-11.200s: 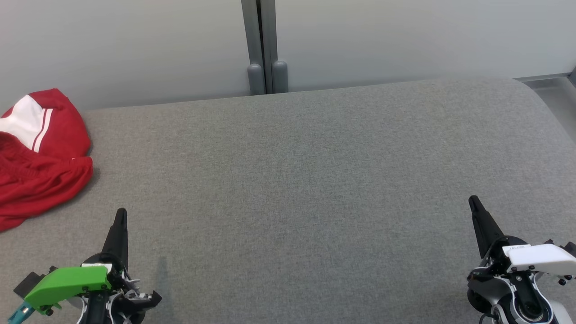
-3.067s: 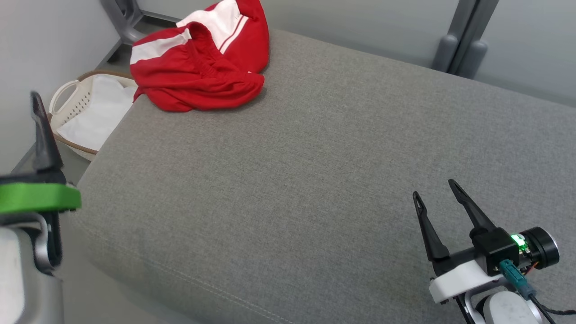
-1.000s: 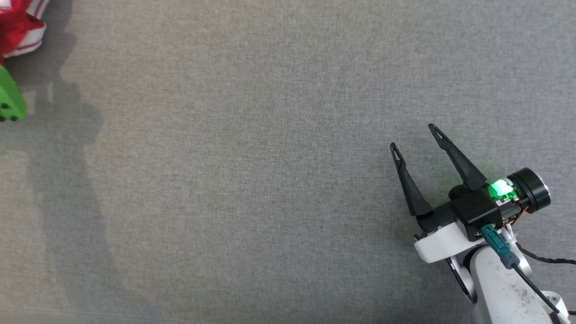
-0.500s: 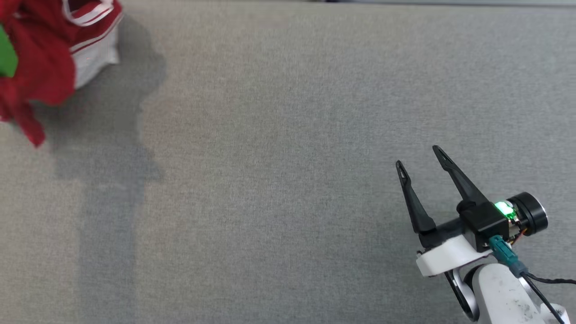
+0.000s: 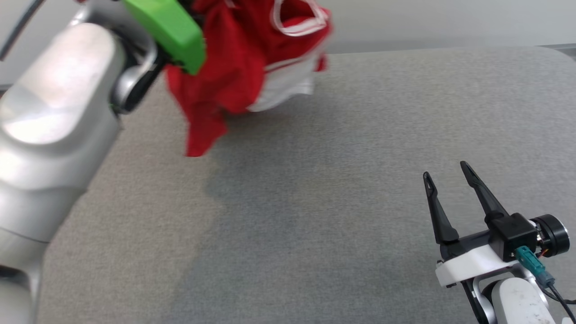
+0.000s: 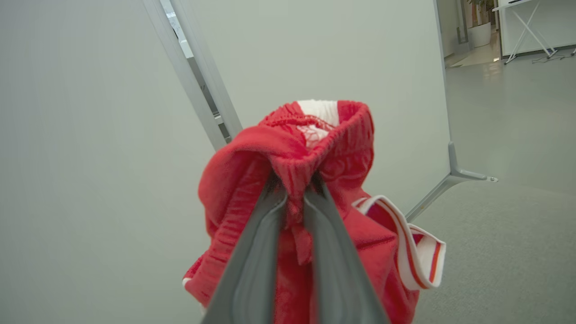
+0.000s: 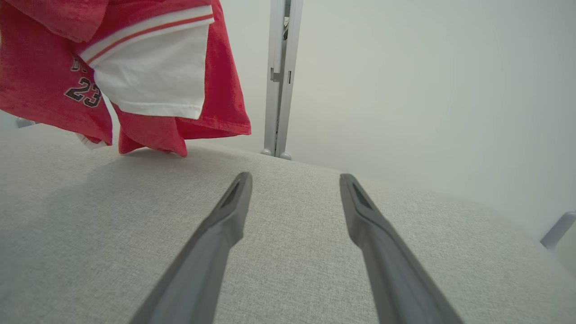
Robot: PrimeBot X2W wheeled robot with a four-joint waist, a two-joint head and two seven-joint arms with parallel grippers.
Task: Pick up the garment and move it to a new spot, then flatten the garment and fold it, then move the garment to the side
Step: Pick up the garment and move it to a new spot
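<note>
garment (image 5: pixel 234 67): lay bunched at the far left end of the grey cushion (image 5: pixel 315 202); was lifted off it and hung in the air, one red tip dangling lowest
left gripper (image 6: pixel 294 182): sat low and empty; rose and pinched the elastic waistband (image 6: pixel 315 135)
head view: swung left, then back over the cushion
shadow (image 5: pixel 234 180): fell beneath the hanging cloth

Open cushion (image 5: pixel 315 225); garment (image 5: pixel 238 58) hangs (back, just left of middle).

Soft cloth garment (image 5: pixel 234 67), matt woven cushion (image 5: pixel 315 211)
</note>
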